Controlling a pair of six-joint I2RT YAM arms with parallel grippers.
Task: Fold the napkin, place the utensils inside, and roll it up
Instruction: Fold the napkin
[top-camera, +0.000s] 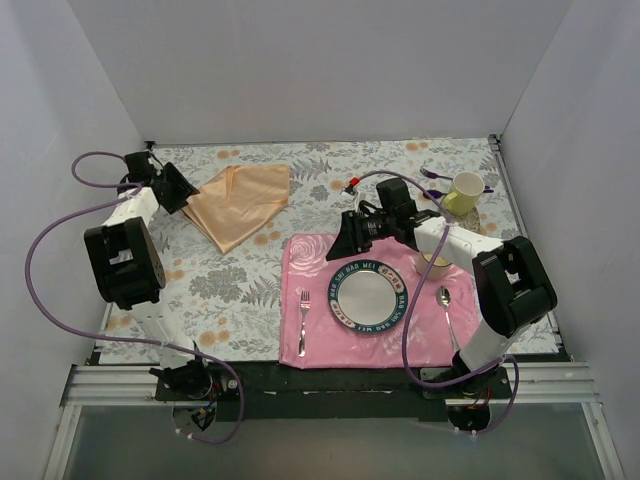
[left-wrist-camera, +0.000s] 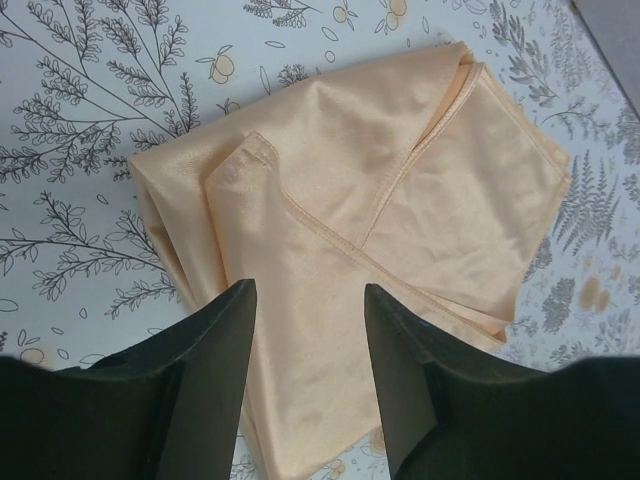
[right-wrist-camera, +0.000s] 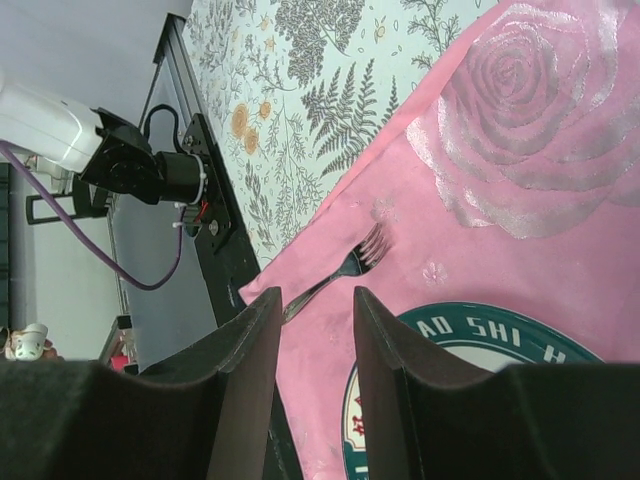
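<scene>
While the left claw (left-wrist-camera: 308, 292) hangs spread over the napkin (left-wrist-camera: 400, 180), the right claw (right-wrist-camera: 316, 296) gapes empty above the placemat (right-wrist-camera: 450, 260).

**Bright, even light everywhere**

I see soft white light and faint shadows around the plate (top-camera: 366, 292). Beyond the plate, roses on the placemat (right-wrist-camera: 460, 250) glare silver. Both wrist views are dark and blurred at their lower edge.

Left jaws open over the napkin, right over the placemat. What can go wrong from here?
1. The napkin lies in uneven loose layers; the left gripper, open above it, may pinch only the top layer and pull the fold apart.
2. The right gripper hovers open by the plate rim and silver fork; descending could knock either.
</scene>
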